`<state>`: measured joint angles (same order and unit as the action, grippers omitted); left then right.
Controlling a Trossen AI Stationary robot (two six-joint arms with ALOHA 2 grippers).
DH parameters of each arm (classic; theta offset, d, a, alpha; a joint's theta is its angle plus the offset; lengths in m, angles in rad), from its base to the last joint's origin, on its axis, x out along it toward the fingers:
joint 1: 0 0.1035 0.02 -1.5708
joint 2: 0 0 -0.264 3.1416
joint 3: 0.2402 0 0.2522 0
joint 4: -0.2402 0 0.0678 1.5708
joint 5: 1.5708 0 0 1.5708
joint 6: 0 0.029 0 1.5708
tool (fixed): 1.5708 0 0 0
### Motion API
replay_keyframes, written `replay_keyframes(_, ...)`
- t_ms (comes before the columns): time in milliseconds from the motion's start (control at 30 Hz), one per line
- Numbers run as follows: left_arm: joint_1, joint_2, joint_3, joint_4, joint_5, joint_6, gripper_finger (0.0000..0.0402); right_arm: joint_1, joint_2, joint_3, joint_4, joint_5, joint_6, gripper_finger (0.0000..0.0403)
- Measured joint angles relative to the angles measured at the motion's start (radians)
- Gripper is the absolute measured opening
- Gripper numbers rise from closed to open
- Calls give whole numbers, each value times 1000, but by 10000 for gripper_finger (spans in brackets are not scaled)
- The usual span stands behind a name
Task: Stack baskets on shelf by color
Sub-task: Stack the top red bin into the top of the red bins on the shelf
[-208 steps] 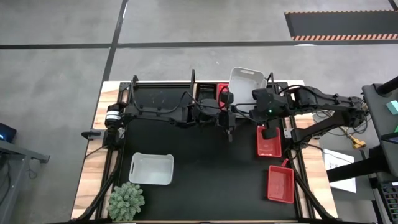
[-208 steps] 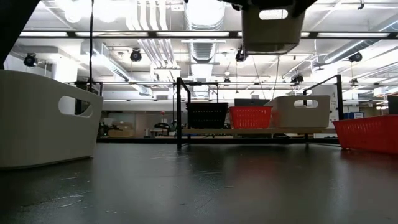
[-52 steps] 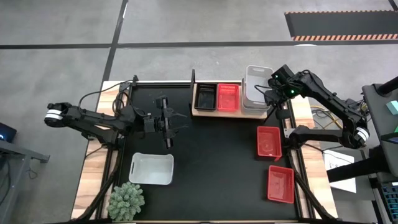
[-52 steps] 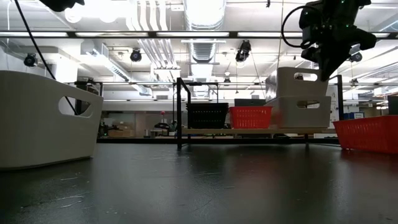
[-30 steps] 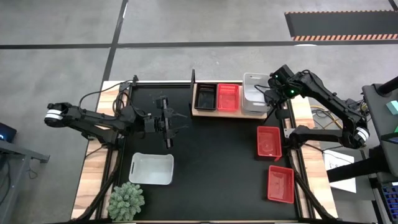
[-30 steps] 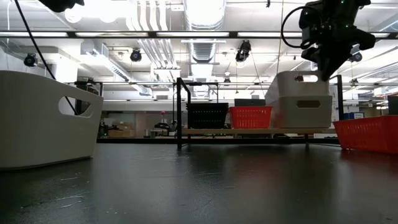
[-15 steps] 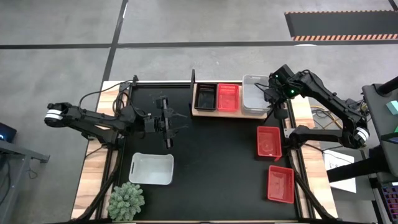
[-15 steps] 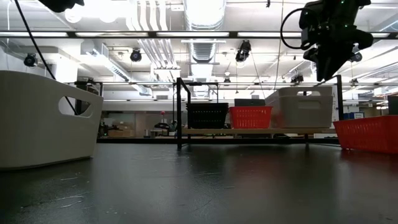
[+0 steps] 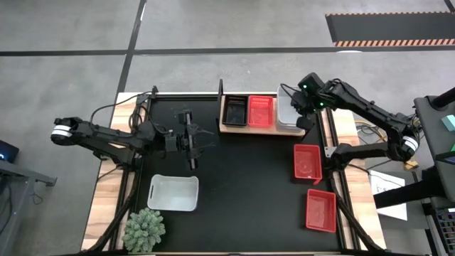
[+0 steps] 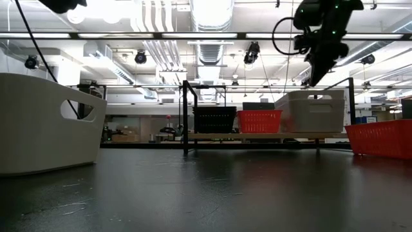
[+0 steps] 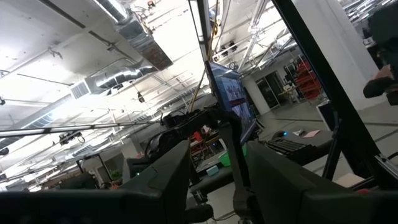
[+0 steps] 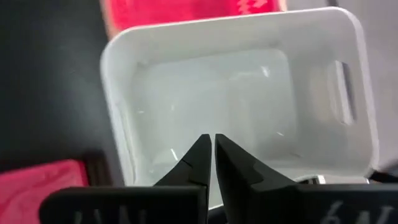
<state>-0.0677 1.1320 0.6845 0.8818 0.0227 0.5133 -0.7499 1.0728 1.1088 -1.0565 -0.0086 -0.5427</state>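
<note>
Hovering above white stack (image 9: pixel 286 114) on shelf (image 9: pixel 234 129): right gripper (image 12: pixel 213 154), fingers together, empty. Loose white basket (image 9: pixel 173 193) nearer left gripper (image 9: pixel 190 154), fingers unreadable.

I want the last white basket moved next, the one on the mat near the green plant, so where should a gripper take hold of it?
Grip the white basket by one long rim wall, coming straight down from above with a finger on each side of it. It sits upright, open and empty. The left gripper hovers just beyond it; the plant crowds its near corner.
</note>
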Motion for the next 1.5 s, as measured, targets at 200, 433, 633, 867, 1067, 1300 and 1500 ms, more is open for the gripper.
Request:
replay_keyframes(200, 2, 17, -4, 0, 0, 0, 143, 111, -26, 26, 12, 35, 142, 10)
replay_keyframes(433, 2, 43, 1, 0, -24, -12, 143, 301, -150, -3, 104, 34, 332, 9)
replay_keyframes(633, 2, 61, 15, 1, -63, -63, 143, 513, -215, -102, 230, 27, 486, 8)
replay_keyframes(867, 2, 61, 14, 0, -64, -111, 143, 731, -211, -211, 290, 27, 626, 8)
replay_keyframes(1067, 2, 61, 14, -1, -65, -114, 143, 876, -153, -246, 110, -32, 805, 8)
replay_keyframes(1300, 2, 61, 14, 0, -66, -92, 143, 1060, -71, -247, -100, -149, 1003, 9)
replay_keyframes(1500, 3, 61, 13, -1, -66, -80, 143, 1159, -26, -248, -91, -148, 1137, 32)
